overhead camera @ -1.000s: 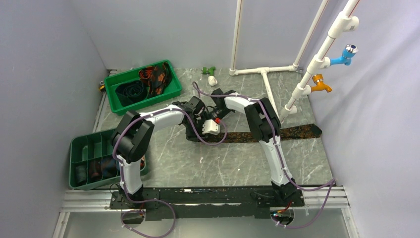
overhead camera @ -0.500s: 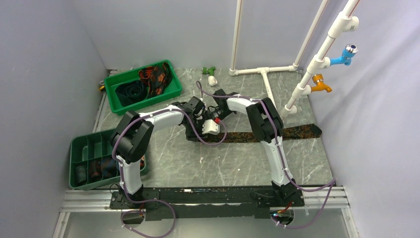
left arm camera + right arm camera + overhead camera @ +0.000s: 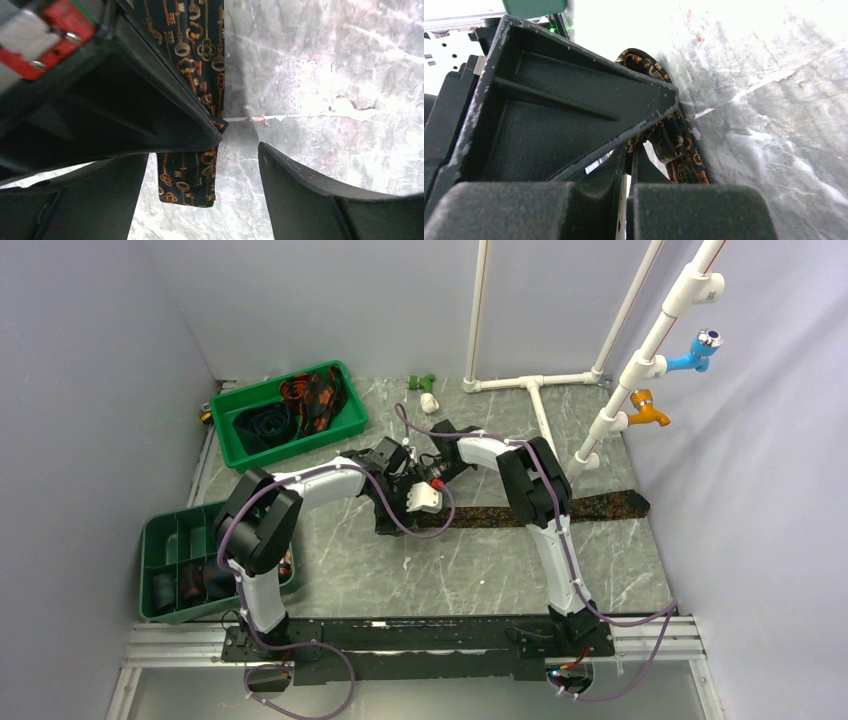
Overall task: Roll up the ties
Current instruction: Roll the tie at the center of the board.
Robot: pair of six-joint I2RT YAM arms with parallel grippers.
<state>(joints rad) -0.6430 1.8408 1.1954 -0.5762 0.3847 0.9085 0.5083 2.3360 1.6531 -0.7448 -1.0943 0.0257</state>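
Note:
One dark brown tie (image 3: 560, 510) with orange key print lies flat across the table's middle. Its narrow end (image 3: 187, 187) rests between my left gripper's (image 3: 202, 155) wide-open fingers, touching neither. My right gripper (image 3: 630, 155) is shut on this tie a little back from that end, and a loop of cloth (image 3: 674, 145) bunches at its tips. In the top view the two grippers meet over the tie's left end, left gripper (image 3: 398, 510) beside right gripper (image 3: 425, 478). More ties (image 3: 300, 400) lie heaped in the back green tray.
The back green tray (image 3: 302, 448) stands at the far left. A divided green tray (image 3: 150, 540) near the left arm's base holds rolled cloth (image 3: 195, 580). A white pipe frame (image 3: 540, 405) with blue and orange taps stands at the back right.
My left gripper has opened wide and let go of the tie's end, and its arm has shifted slightly left. The right gripper has closed fully at the same spot.

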